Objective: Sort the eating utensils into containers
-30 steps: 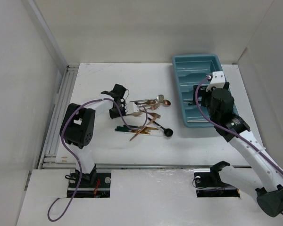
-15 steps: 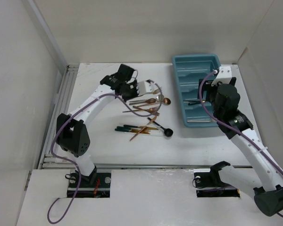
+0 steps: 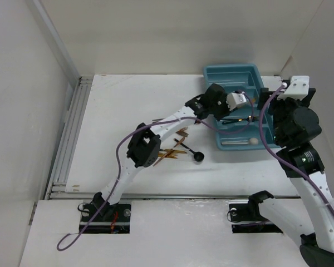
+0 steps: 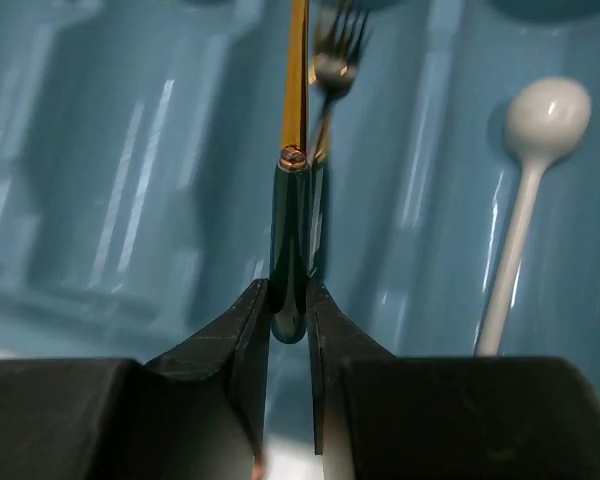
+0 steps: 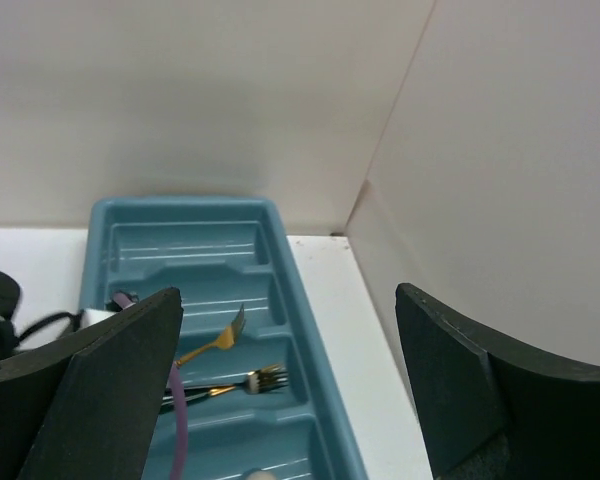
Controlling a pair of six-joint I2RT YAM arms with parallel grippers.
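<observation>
Left hand (image 4: 288, 312) pinching dark-green-handled gold utensil (image 4: 290, 225) over teal-blue plastic cutlery tray (image 4: 90, 200). Align along compartment holding metal fork (image 4: 334, 62), lower, release. Right hand (image 5: 288, 300) spread above tray.

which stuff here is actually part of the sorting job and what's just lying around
Part of the job:
teal tray
dark-handled gold utensil, held in the left gripper
white spoon and forks, in the tray
loose utensils on the table

Just there:
purple cable
metal rail at the table's left edge

Loose utensils (image 3: 172, 153) on the table (image 3: 117, 111) left of the tray (image 3: 231, 68); spoon (image 4: 517, 220) and forks (image 5: 264, 378) inside it.
</observation>
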